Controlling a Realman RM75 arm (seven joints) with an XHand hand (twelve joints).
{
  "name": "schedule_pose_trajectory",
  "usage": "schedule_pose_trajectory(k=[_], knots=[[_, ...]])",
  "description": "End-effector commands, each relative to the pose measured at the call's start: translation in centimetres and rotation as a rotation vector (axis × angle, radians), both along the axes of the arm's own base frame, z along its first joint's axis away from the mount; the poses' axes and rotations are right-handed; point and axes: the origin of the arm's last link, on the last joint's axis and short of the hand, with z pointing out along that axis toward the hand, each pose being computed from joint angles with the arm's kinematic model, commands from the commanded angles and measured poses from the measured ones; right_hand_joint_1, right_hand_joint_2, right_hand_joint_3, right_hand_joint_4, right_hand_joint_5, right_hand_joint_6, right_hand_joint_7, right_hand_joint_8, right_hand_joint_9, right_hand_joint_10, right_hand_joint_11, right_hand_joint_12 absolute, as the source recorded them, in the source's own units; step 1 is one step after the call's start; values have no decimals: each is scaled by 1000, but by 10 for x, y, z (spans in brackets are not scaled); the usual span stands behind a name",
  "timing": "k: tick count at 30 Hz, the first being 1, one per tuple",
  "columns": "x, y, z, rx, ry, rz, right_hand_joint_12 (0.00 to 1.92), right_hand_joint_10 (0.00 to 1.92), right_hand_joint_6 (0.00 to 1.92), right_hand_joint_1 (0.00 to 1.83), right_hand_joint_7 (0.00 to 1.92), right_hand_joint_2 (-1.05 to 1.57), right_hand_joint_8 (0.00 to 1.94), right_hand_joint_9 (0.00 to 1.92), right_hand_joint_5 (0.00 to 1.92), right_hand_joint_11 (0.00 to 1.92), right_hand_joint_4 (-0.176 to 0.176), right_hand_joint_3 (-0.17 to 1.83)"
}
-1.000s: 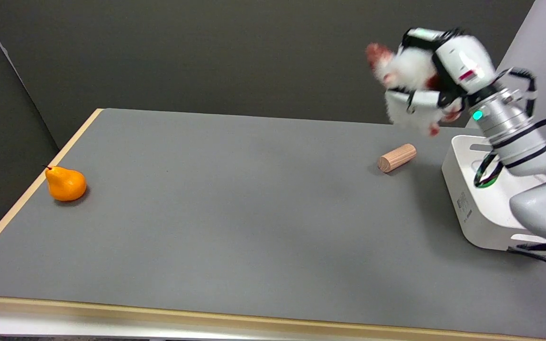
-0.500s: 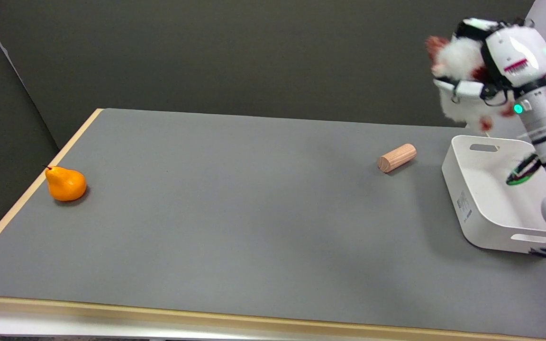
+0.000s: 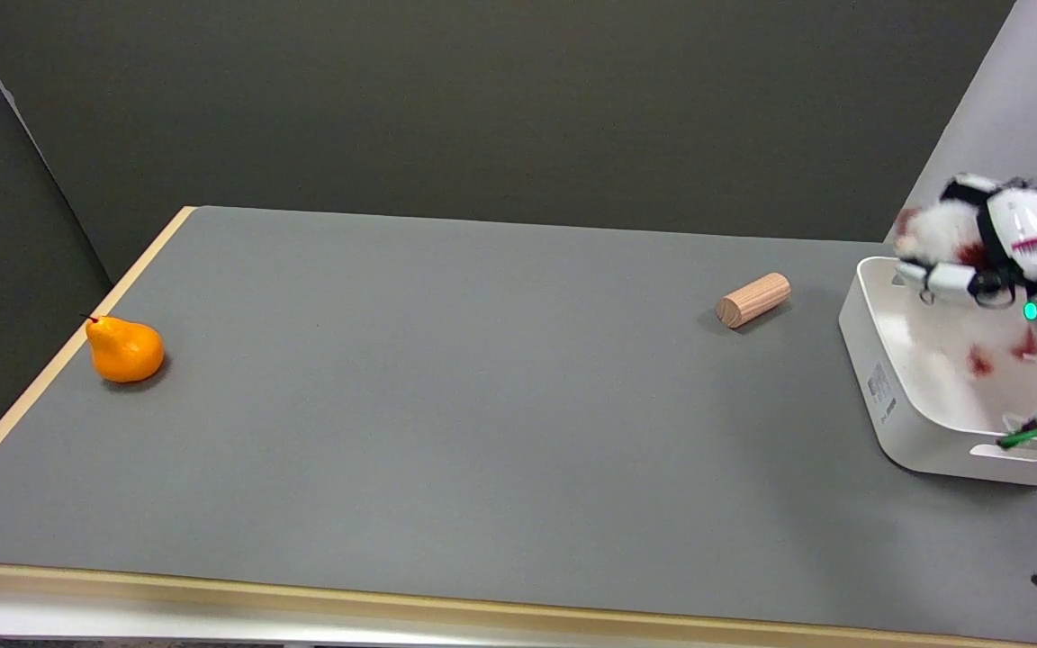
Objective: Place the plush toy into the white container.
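My right hand [image 3: 1009,243] hangs over the white container [image 3: 879,378] at the table's right edge, its fingers wrapped around the white and red plush toy [image 3: 955,310]. The toy's upper part sits inside my grip, and its lower body with red feet dangles down into the container's opening. The picture is blurred here, so I cannot tell whether the toy touches the container's floor.
A short wooden cylinder [image 3: 753,300] lies on the grey table just left of the container. An orange pear [image 3: 124,349] sits near the table's far left edge. A dark wall stands behind the table.
My right hand, still holding the plush toy, has moved right and dropped from high above the table down over the container, so the toy's lower half now hangs inside it.
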Motion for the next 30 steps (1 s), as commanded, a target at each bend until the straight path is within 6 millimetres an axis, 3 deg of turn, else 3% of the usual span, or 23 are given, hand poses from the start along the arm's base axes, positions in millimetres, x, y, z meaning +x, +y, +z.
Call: schedule_pose_trajectory(k=[1,2,4,6,8,15,21,23,25,30], knots=[[-64,45,9,-92,-171,40,1751,1429,1607,1325,769,1148,1345,763,597,809,-114,200],[-60,41,4,-65,-168,68,1739,1398,1591,1304,782,1169,1337,758,593,787,-104,160],[-54,34,-3,-10,-181,107,1765,1213,1527,1122,786,1154,1259,729,577,715,-16,230],[-45,26,-13,61,-205,169,1702,1188,1088,975,664,754,838,605,472,589,74,934],[-33,18,-23,138,-223,255,1652,1062,837,902,525,700,587,478,405,487,59,956],[11,-2,-67,362,-216,456,1512,886,525,700,348,661,408,300,288,301,32,931],[39,-8,-107,514,-212,588,1198,623,368,441,66,639,248,26,168,-1,26,846],[44,-12,-122,569,-222,646,1092,578,413,383,77,584,142,10,122,-1,23,939],[47,-16,-140,626,-246,680,1002,448,394,362,33,565,120,1,84,-1,24,920],[50,-23,-185,770,-315,675,870,408,377,338,19,574,135,-1,73,-1,19,922]])
